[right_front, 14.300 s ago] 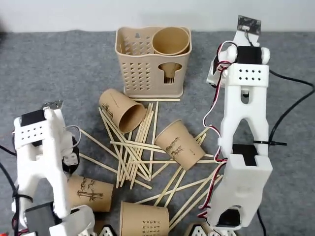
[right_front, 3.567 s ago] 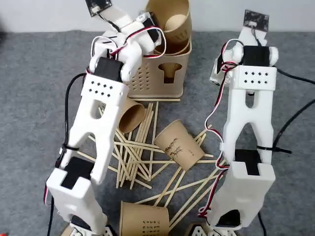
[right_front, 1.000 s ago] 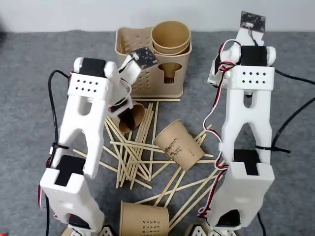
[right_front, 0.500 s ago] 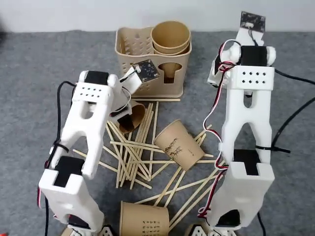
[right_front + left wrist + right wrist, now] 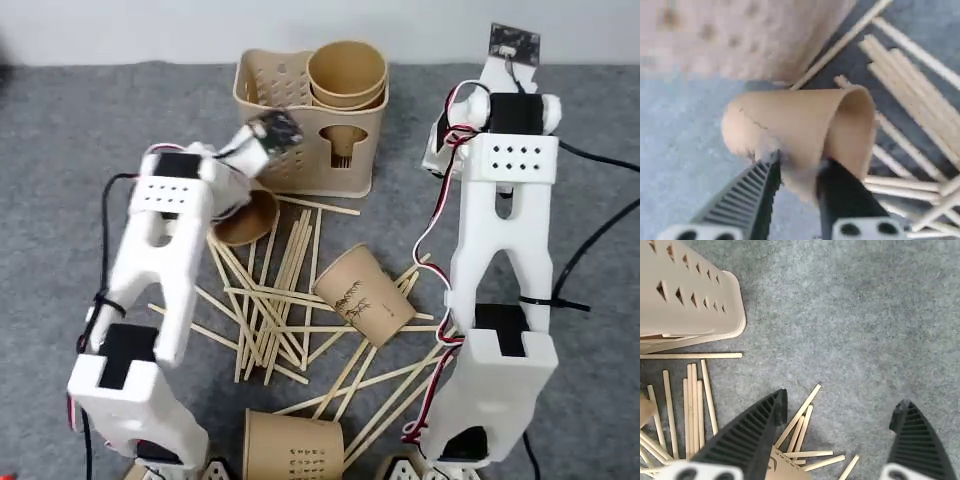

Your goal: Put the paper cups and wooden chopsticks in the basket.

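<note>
Left wrist view: left gripper (image 5: 799, 167) is closing on the cup (image 5: 790, 120) wall near the rim; light, thin paper probably crushes easily. Right gripper (image 5: 840, 412) has jaws wide apart.

Your right gripper (image 5: 842, 401) hangs with its two black fingers (image 5: 747, 435) spread wide above the grey carpet (image 5: 855, 305), near the basket (image 5: 695, 310), whose perforated corner has loose wooden chopsticks (image 5: 692, 400) lying flat just beside it.
</note>
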`<state>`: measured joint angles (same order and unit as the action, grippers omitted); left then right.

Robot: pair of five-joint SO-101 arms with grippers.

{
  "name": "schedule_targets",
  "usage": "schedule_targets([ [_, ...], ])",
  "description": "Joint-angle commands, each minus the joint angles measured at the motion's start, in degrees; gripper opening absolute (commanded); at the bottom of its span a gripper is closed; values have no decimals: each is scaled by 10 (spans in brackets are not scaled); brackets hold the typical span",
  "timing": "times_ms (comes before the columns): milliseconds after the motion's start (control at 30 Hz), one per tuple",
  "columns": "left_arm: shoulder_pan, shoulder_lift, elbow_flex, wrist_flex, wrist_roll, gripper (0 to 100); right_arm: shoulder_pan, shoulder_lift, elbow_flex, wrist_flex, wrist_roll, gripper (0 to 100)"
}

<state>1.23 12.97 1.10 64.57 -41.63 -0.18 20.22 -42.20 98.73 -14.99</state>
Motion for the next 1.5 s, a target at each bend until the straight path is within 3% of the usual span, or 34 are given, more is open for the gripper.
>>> schedule_targets([
  [0, -5, -69, -9, 19, 0, 68, -4, -38, -31, 1, 1, 329],
  [200, -6, -199, -8, 133, 40, 69, -4, -37, -31, 0, 1, 329],
  [367, -17, -279, -6, 184, 175, 69, -4, -38, -31, 0, 1, 329],
  [600, -57, -309, -29, 165, 359, 110, -6, -46, -32, 22, 4, 329],
  [800, -75, -360, -4, 361, 378, 200, -81, -64, -30, 42, 101, 328],
  [1067, -208, -377, 99, 264, 378, 239, -211, -63, -30, 41, 387, 328],
  [1467, -490, -378, 253, 105, 379, 239, -417, -40, 64, 36, 594, 328],
])
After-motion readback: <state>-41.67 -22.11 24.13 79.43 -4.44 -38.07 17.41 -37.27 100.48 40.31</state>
